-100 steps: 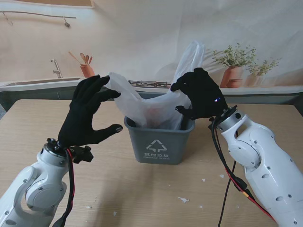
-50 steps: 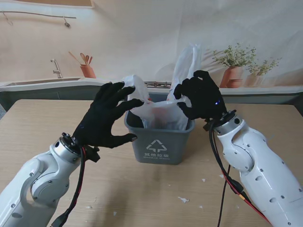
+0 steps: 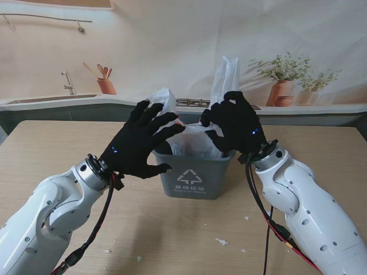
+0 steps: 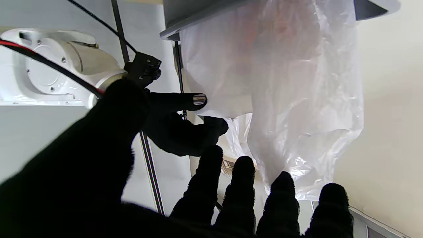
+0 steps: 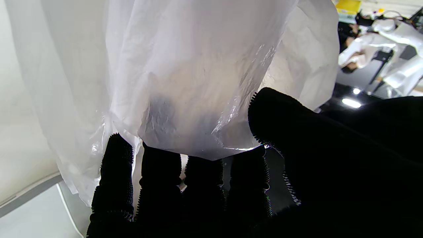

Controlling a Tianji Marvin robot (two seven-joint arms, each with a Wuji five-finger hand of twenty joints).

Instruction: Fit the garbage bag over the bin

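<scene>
A grey bin (image 3: 189, 175) with a recycling mark stands mid-table. The white see-through garbage bag (image 3: 225, 80) sits in it and rises above the rim. My right hand (image 3: 232, 123) is over the bin's right rim and is part shut around the bag (image 5: 185, 99); a gap still shows between its thumb (image 5: 297, 132) and fingers. My left hand (image 3: 140, 143) hovers over the left rim, its fingers spread and its thumb apart. Its fingertips (image 4: 281, 185) touch a lobe of the bag (image 4: 297, 99). The left wrist view also shows my right hand (image 4: 178, 122) part shut at the bag's edge.
Small white scraps (image 3: 222, 242) lie on the wooden table (image 3: 46, 149) nearer to me than the bin. A black and red cable (image 3: 269, 229) hangs along my right arm. A ledge with pot plants (image 3: 284, 86) runs behind the table.
My left hand has swung right and towards the bin. My right hand has shifted slightly left, and the two hands now nearly meet.
</scene>
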